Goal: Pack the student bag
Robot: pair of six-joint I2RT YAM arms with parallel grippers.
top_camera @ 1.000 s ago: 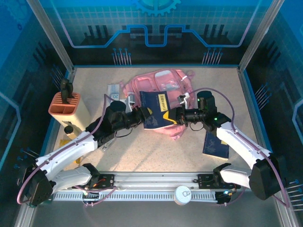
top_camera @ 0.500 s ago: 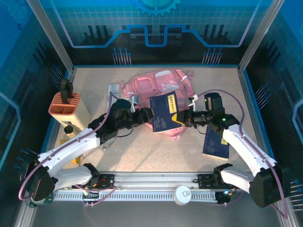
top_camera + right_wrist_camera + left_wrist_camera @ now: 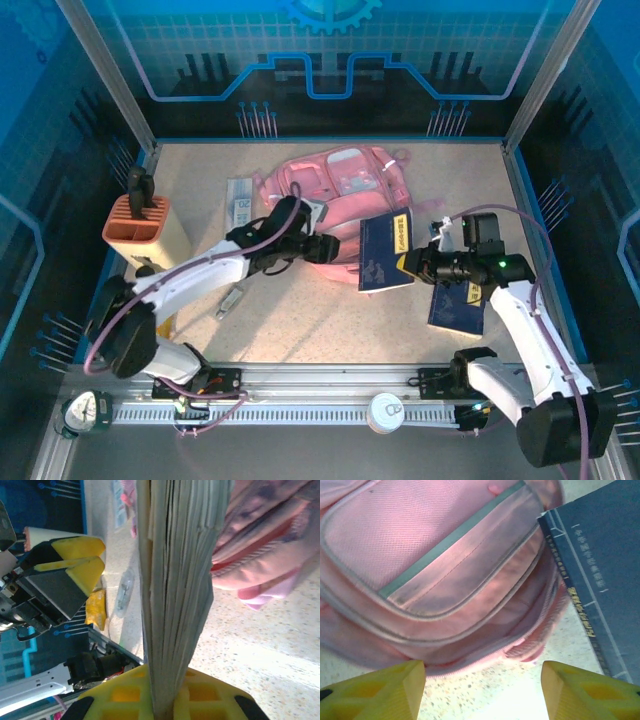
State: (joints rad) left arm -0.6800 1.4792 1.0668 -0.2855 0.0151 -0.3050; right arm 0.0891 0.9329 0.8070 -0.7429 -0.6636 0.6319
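One navy book (image 3: 385,252) sits clamped beside the student bag (image 3: 335,180).

book (image 3: 385,252) right of student bag (image 3: 330,180), pen holder (image 3: 140,226) left.

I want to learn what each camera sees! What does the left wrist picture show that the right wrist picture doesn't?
Left wrist view: the student bag's open mouth seen from close up, the book's dark blue cover with its lettering, and the left gripper's jaws spread apart. Right wrist view: the book's page edges, clamped in the right gripper's jaws. Both: the pink bag, the book and the speckled table.
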